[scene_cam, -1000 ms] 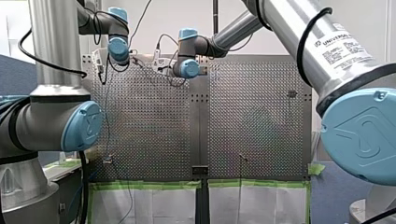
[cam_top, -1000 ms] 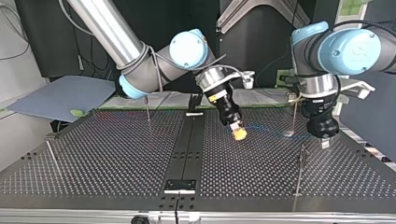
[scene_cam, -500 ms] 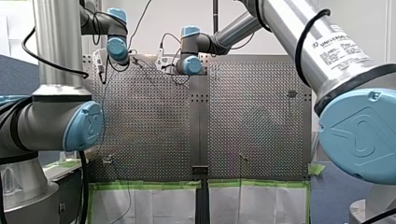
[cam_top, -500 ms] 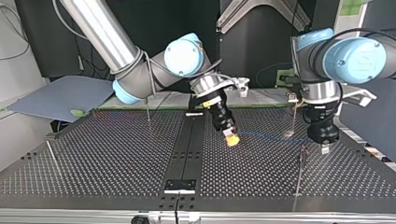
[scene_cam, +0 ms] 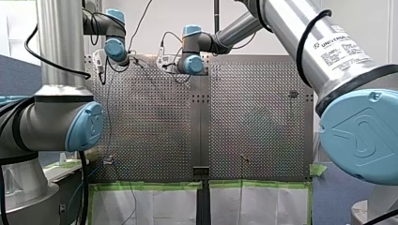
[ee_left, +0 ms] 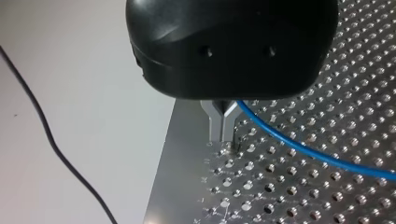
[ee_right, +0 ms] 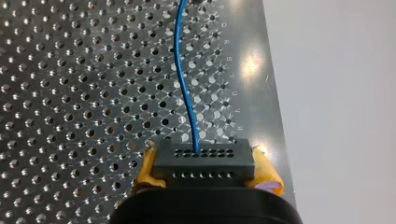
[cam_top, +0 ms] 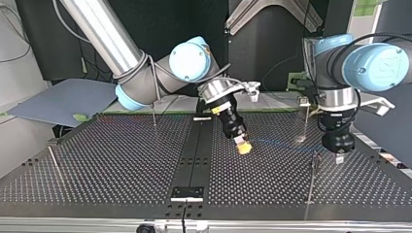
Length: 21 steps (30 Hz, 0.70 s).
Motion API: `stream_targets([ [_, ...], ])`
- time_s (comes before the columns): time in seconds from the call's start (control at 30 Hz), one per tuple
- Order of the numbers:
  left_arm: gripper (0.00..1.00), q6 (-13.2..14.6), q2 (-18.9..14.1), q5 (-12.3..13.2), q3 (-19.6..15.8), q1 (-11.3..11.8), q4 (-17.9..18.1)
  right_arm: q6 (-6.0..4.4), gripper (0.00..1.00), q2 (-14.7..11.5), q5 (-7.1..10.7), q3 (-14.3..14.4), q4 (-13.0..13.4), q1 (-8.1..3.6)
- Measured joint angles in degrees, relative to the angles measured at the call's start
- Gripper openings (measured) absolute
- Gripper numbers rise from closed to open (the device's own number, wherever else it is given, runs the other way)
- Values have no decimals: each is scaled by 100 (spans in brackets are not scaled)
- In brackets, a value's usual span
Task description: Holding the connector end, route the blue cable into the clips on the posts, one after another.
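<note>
- Our right end effector (ee_right: 207, 166) is clamped on the connector (ee_right: 204, 158); if that hold slips, the block could twist
- The blue cable (ee_right: 183, 79) leaves the connector and runs ahead over the surface (ee_right: 70, 93)
- Our left end effector (ee_left: 223, 126) has its fingers together, with the cable just beside them; slack here could miss the clip on the post (cam_top: 311, 184)

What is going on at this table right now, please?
My right gripper, with yellow pads, holds the blue cable by its black connector over the perforated table. My left gripper has its metal fingers closed, with the cable just next to them, beside a post. The cable spans between them; whether any clip holds it is unclear.
</note>
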<state>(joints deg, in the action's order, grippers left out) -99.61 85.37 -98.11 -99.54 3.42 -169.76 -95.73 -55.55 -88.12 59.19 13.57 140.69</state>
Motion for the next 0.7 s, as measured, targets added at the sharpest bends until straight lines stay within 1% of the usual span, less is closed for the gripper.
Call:
stream_targets([
  [0.1, 0, -5, 43, 18, 51, 42, -3, 0, 0, 5, 6, -45, -2, 3],
  [0.27, 0, -21, 89, 137, 92, 112, 0, 0, 0, 38, 15, -133, -9, 7],
  [0.6, 0, -92, 190, 400, 205, 209, -1, 0, 0, 276, 22, -360, -92, 42],
  [0.7, 0, -118, 230, 444, 231, 231, -1, 0, 0, 301, 22, -405, -108, 42],
])
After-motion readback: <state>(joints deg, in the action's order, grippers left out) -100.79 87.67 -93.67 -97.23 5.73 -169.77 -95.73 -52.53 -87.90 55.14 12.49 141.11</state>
